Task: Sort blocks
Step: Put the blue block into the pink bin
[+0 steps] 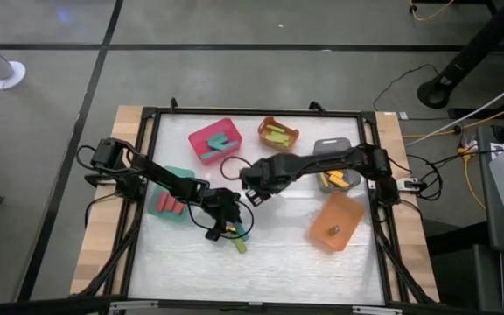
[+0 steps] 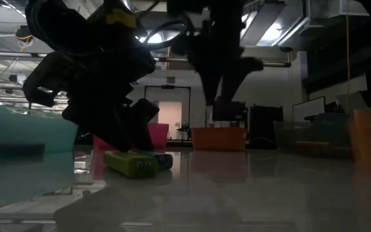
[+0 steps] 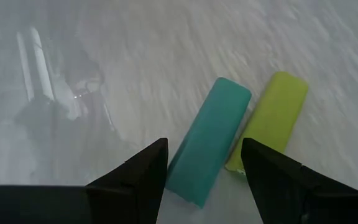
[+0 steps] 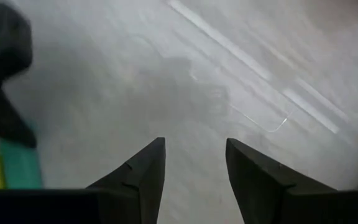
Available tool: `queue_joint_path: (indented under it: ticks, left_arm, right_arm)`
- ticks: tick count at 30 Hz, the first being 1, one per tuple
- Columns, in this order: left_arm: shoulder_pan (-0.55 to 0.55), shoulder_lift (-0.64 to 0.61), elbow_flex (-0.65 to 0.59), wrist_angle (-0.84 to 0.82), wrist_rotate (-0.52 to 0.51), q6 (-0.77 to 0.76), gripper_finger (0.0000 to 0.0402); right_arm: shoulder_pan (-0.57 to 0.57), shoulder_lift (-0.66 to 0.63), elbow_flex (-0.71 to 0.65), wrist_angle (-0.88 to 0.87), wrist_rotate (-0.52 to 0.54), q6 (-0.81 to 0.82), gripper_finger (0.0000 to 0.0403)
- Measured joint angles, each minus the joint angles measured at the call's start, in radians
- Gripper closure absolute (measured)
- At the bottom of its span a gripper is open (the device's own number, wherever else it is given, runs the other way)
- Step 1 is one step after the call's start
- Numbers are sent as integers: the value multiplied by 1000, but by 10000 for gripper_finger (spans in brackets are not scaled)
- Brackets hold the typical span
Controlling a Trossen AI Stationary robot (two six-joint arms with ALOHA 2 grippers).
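A teal block and a light green block lie flat side by side on the white table, also seen in the high view as the teal block and the green block. My left gripper is open and low over them. Its fingers stand on either side of the teal block's near end, and no touch shows. My right gripper is open over bare table, near the table's middle. Other blocks lie in the bins.
A teal bin with red blocks sits just left of my left gripper. A pink bin, a small orange bin and a grey bin line the far side. A larger orange bin sits on the right.
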State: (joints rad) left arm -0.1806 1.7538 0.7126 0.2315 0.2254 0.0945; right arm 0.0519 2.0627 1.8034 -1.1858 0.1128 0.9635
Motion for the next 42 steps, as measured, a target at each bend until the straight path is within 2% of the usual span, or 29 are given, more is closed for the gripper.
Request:
queue_joint_path:
  ticks: [11, 17, 21, 29, 35, 42]
  left_arm:
    - [16, 1, 1, 29, 5, -65, 208]
    - [69, 1, 1, 24, 7, -140, 208]
    - [99, 1, 1, 25, 79, -138, 208]
    - [101, 1, 1, 0, 97, 43, 208]
    - [87, 1, 1, -5, 40, 161, 208]
    - [87, 22, 2, 1, 34, 278, 208]
  right_arm:
    - [96, -106, 0, -103, 114, 183, 233]
    - [101, -117, 0, -130, 131, 214, 233]
    - [99, -117, 0, -127, 132, 214, 233]
    - [99, -117, 0, -128, 141, 210, 233]
    - [99, -116, 0, -127, 141, 210, 233]
    - [99, -116, 0, -125, 141, 209, 233]
